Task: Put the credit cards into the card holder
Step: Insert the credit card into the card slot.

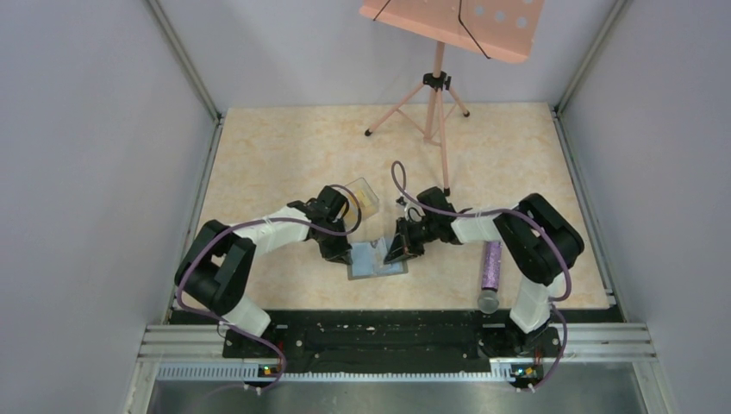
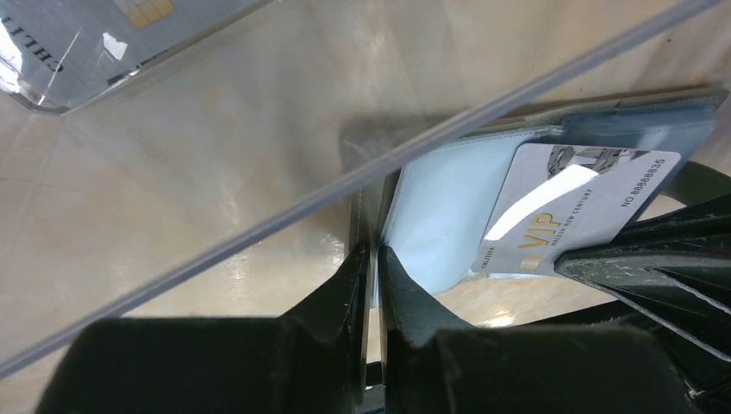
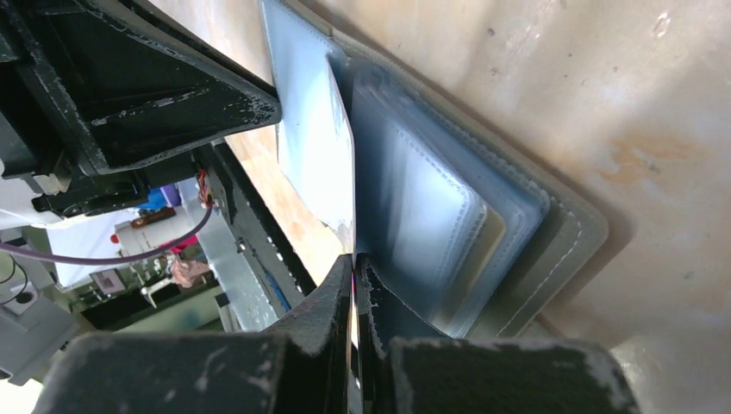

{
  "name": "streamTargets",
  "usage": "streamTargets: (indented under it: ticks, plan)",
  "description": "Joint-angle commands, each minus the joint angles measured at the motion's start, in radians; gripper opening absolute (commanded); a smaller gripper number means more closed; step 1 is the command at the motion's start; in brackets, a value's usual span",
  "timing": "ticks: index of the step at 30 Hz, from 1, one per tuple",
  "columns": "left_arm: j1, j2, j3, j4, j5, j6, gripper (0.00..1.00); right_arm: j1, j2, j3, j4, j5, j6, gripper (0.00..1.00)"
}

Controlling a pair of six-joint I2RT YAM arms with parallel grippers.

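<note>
The card holder [image 1: 372,263] is lying open on the table [image 1: 284,155] between both arms. The left gripper [image 2: 372,254] is clamping its left edge. The right gripper [image 3: 354,263] is pinching a credit card [image 2: 573,203], which is reaching leftward over the pockets.

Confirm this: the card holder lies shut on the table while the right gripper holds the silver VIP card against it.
Not quite. The card holder lies open, not shut: the right wrist view shows its pockets fanned out. The right gripper does hold the silver VIP card against it.
</note>
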Motion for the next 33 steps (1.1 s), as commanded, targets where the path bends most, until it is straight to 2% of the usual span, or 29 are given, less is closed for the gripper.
streamTargets:
  ticks: [1,6,12,17,33]
  plan:
    - [-0.003,0.034,0.017,0.01,0.0,0.009,0.12,-0.012,0.047,-0.03,0.081,-0.002,0.02,0.0]
    - [-0.003,0.035,0.024,0.015,0.012,0.005,0.12,-0.011,0.074,-0.051,0.158,-0.036,0.077,0.0]
    - [-0.003,0.039,0.027,0.014,0.012,0.006,0.12,-0.011,0.072,-0.052,0.175,-0.041,0.099,0.0]
    - [-0.003,0.038,0.026,0.007,0.004,0.004,0.11,-0.021,0.001,-0.034,0.045,0.036,0.049,0.0]
    - [-0.003,0.043,0.033,0.0,-0.003,0.005,0.1,-0.047,-0.062,-0.054,-0.066,0.1,0.079,0.0]
